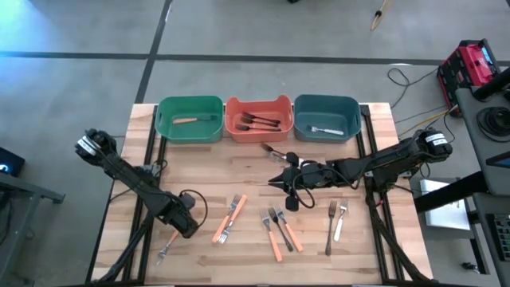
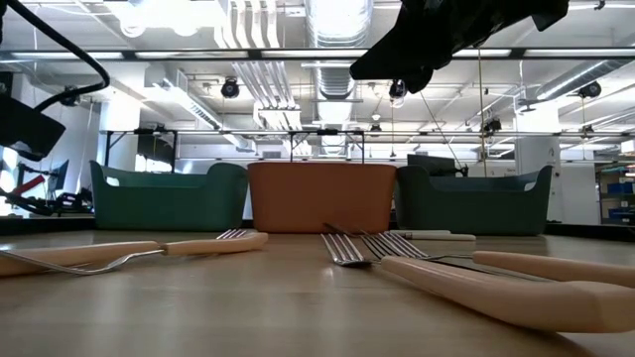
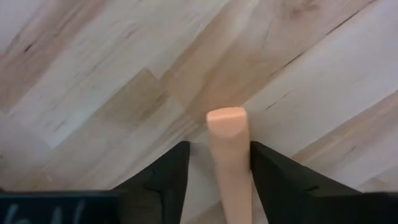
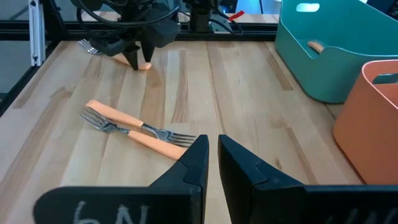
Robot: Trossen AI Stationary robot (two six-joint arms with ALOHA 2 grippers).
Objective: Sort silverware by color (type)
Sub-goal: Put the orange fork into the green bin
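High view first: I see the wooden table (image 1: 255, 167) with three bins in a row along its far edge, a green bin (image 1: 190, 119) on the left holding one orange-handled fork, an orange bin (image 1: 258, 118) in the middle holding dark-handled forks, and a teal bin (image 1: 327, 118) on the right holding a pale-handled one. I read that as one handle colour per bin, so the orange forks belong far left.

My left arm reaches to the near left of the table, its left tool (image 1: 185, 226) low over an orange-handled fork (image 1: 168, 247) that lies near the left corner. In the left wrist view the tool's fingers (image 3: 163, 186) stand apart on either side of the handle, with a little gap on the left side only; I judge it is lined up for a pinch, not yet gripping.

My right arm stretches in from the right, its right tool (image 1: 276, 181) hanging above mid-table, just this side of the orange bin. Its fingers are closed and I see nothing between them.

The remaining forks lie near the front: two orange-handled forks (image 1: 229, 217) left of centre, a mixed cluster (image 1: 279, 231) at centre, and one dark and one pale fork (image 1: 335, 222) to the right.
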